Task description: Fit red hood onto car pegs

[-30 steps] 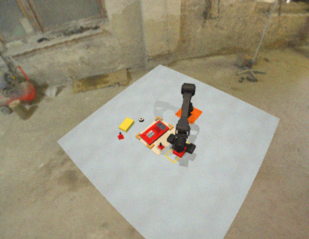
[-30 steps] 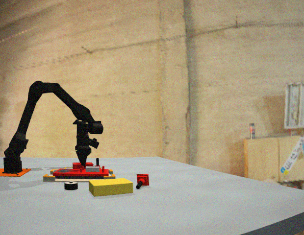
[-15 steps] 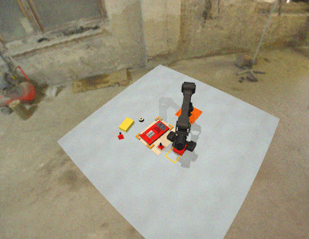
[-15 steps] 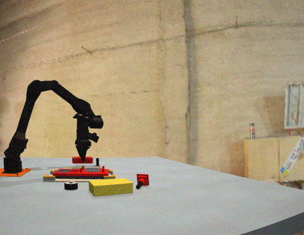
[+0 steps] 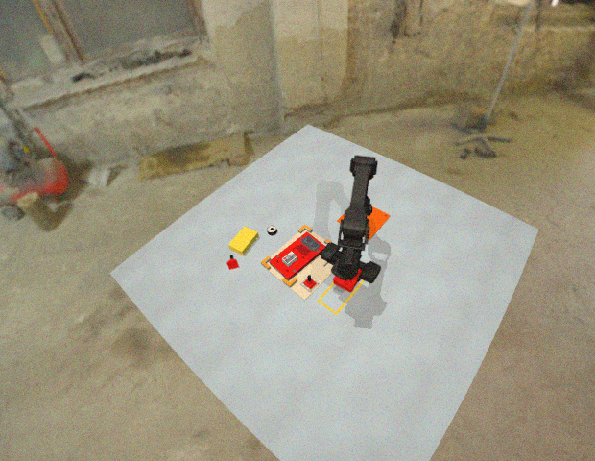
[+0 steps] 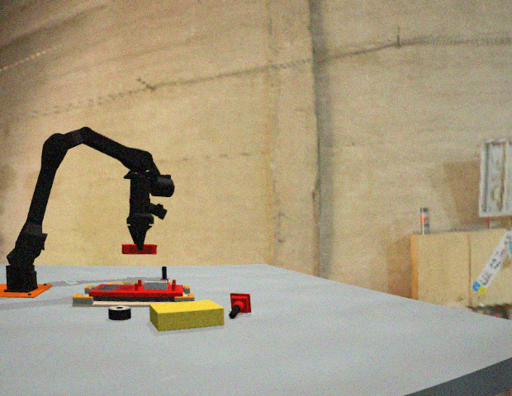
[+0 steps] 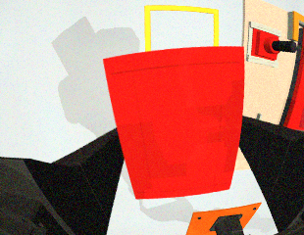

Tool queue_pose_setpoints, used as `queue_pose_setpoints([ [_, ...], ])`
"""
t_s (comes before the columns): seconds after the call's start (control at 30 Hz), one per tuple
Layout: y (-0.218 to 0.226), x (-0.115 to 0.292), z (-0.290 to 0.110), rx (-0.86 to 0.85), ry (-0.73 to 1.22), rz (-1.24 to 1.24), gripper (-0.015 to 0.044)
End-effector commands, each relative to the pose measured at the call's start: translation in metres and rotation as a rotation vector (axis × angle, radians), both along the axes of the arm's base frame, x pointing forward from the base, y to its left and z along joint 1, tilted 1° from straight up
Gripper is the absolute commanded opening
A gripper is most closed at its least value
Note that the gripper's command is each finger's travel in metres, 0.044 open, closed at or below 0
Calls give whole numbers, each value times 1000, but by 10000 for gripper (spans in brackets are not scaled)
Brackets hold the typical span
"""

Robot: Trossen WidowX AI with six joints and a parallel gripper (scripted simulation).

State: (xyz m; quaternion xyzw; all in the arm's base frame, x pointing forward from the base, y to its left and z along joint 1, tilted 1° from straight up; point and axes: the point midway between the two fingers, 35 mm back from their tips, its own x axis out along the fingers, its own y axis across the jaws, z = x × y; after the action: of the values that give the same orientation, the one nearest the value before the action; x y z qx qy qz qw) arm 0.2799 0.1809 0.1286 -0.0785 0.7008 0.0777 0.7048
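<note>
Open air all round the flat red hood shell point(image 6: 139, 248), hanging level, well above the pale grey desk point(image 6: 333, 332). The black arm point(image 6: 55, 148) arches over, wrist pointing straight down, jaws clenched on the hood. Below, at seven o'clock, the orange-cornered jig point(image 6: 83, 299) cradles the red car chassis point(image 6: 132, 290) with its grey engine block point(image 6: 155, 285).
</note>
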Motion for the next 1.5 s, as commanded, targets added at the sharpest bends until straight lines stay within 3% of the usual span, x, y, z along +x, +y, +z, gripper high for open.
queue_pose_setpoints([
  [0.0, 0, 0, 10, 1, -1, -2, 0],
  [0.27, -14, 10, 6, -1, -7, -24, 0],
  [0.9, -112, 55, 10, -10, -13, -124, 0],
  [1.47, -207, 68, 13, -18, -15, -206, 0],
])
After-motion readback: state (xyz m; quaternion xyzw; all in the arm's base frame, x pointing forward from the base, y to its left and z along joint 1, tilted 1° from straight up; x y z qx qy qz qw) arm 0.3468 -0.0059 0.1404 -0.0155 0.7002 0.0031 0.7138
